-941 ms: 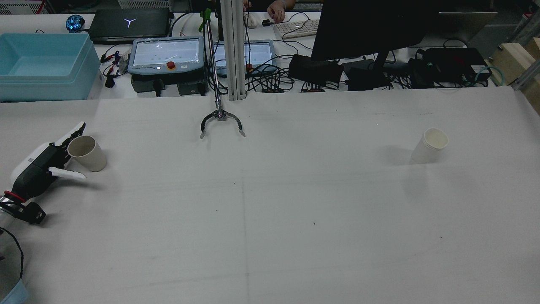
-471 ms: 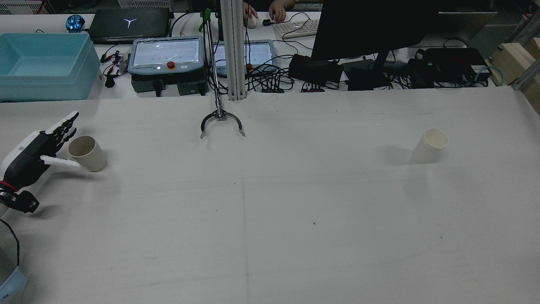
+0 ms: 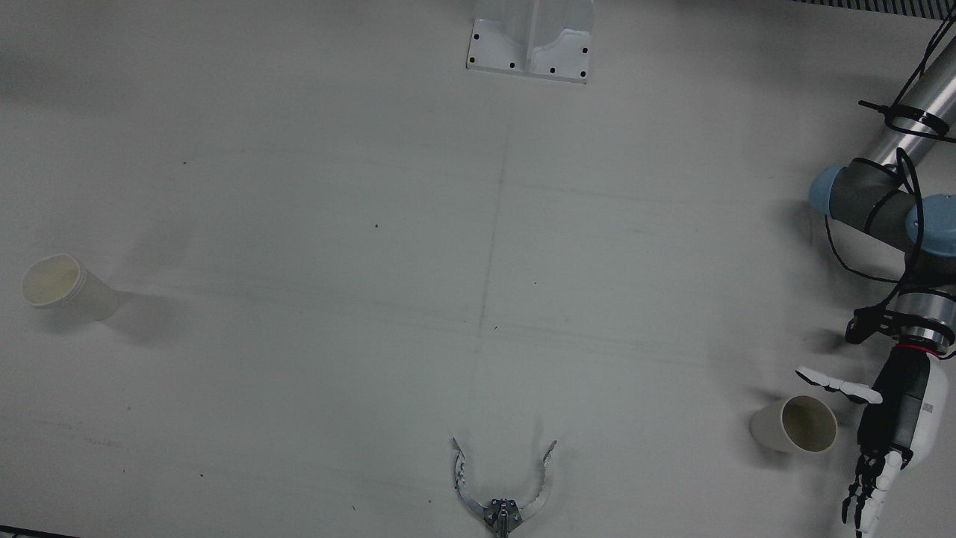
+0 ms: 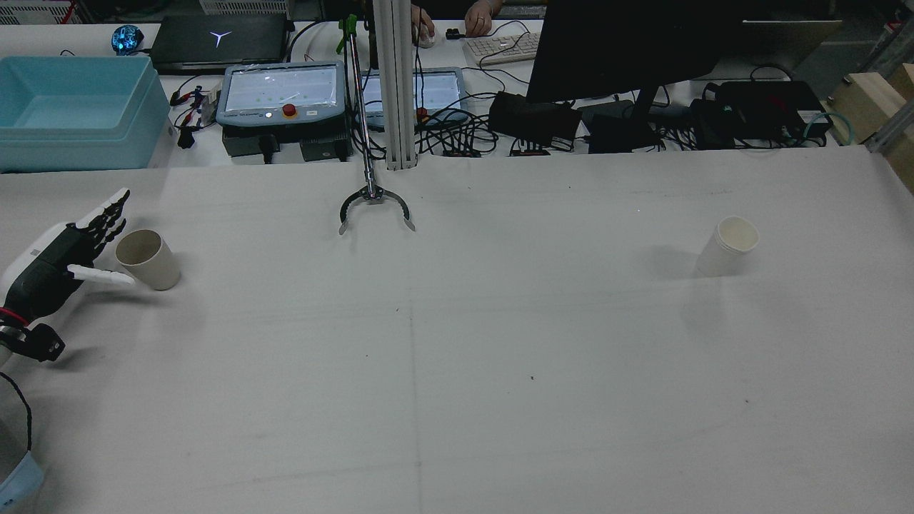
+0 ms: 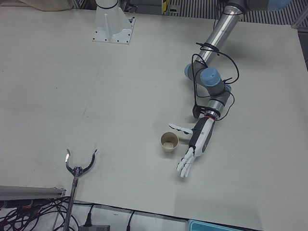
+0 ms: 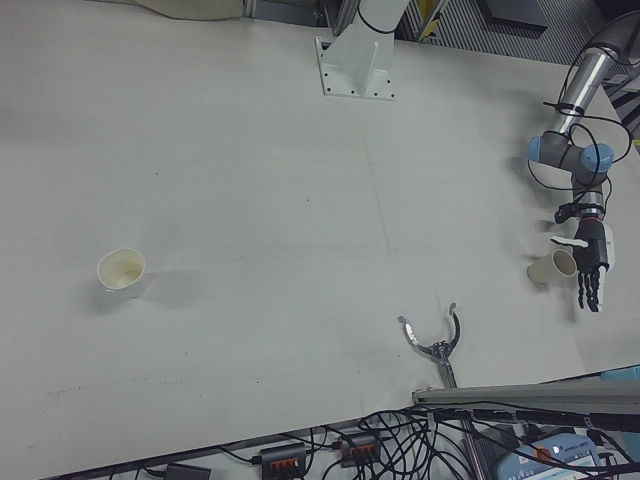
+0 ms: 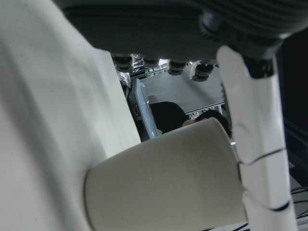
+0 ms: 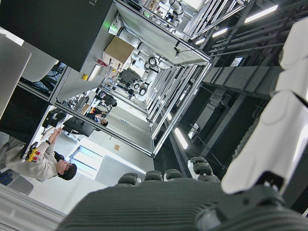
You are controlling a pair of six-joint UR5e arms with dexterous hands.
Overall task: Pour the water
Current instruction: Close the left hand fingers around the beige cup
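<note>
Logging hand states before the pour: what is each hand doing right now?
Left hand: open, fingers spread beside the beige paper cup, not gripping it.
Right hand: only its own camera shows it; open, holding nothing.

Reacher claw (image 4: 376, 205), blue bin (image 4: 75, 114), teach pendants (image 4: 280, 91)

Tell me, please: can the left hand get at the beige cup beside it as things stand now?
Probably yes. The left hand is open right beside the beige cup, its fingers spread, and nothing stands between them on the table.
</note>
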